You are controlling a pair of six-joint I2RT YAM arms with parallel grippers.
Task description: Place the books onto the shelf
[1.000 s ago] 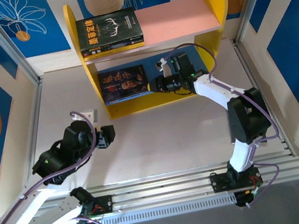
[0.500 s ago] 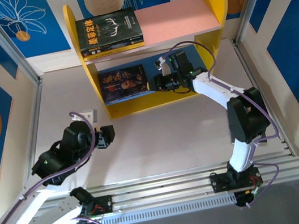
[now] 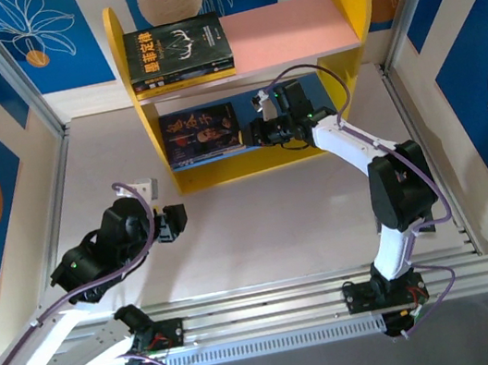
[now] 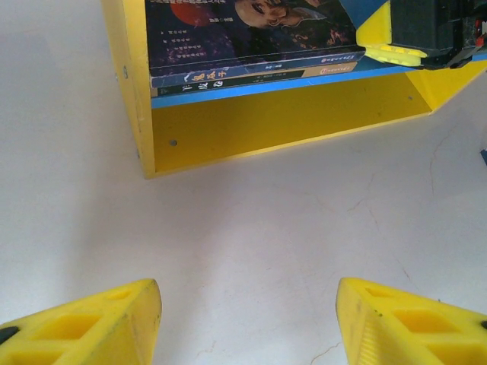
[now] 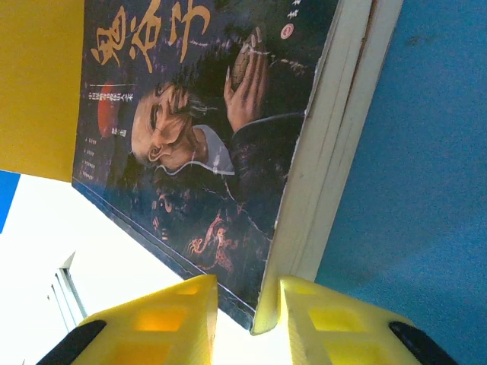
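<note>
Clamped the right fingers (image 5: 293, 304) on the corner of a dark book (image 5: 190, 152) lying on the blue board (image 5: 426, 152) of the shelf (image 3: 224, 173). Held the left fingers (image 4: 114, 323) open over the surface (image 4: 251, 228).

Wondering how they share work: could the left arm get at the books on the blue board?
Probably yes. Only bare table lies between the open left claw and the books on the blue board; the right claw grips just their right end.
</note>
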